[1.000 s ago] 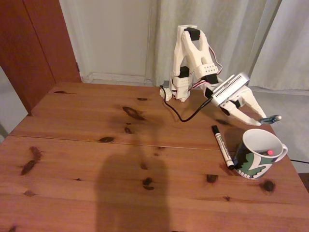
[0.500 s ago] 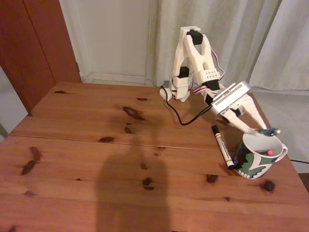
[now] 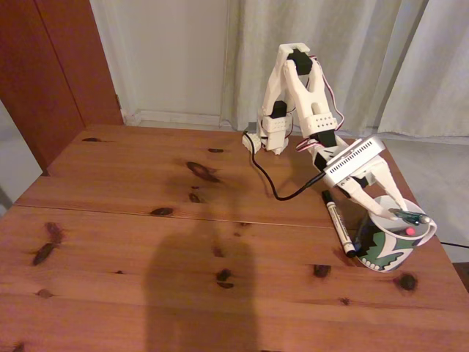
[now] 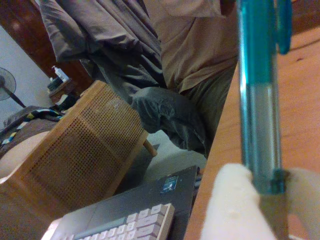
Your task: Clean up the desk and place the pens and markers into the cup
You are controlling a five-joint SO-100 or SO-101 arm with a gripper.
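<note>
Two fingers (image 4: 225, 210) pinch green pen (image 4: 260, 100).

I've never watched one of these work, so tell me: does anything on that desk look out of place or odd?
One thing does: a white marker with black caps lies on the desk, its lower end against the patterned mug rather than inside it. The gripper holds a translucent green pen at a slant over the mug's mouth.
</note>
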